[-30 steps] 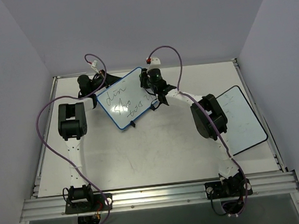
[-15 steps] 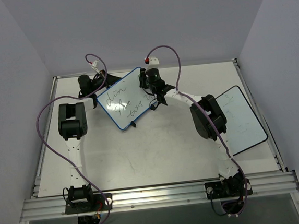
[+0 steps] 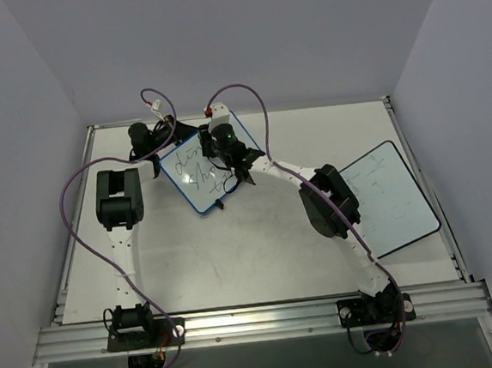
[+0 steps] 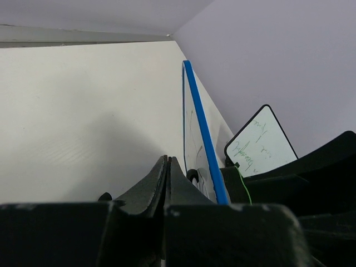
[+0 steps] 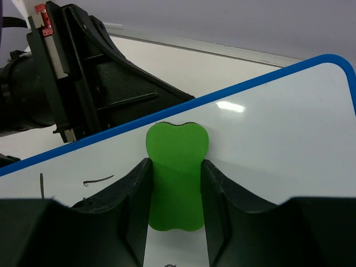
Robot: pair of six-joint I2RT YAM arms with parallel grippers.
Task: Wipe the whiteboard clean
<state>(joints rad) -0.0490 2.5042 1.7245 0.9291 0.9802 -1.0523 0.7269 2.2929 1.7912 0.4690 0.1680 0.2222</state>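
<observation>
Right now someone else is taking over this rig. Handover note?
Left gripper: shut, behind the board; contact with it unclear.
Right gripper: shut on the green eraser, which lies against the board face.
Board: propped up between the two grippers, far side of the table.
Done: the face beside the eraser looks clean in the right wrist view.
Left to do: wipe off the black writing.

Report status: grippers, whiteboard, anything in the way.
Left gripper shut behind the whiteboard. Right gripper shut on green eraser, against its face. Black handwriting not yet wiped. Nothing blocks the face.
</observation>
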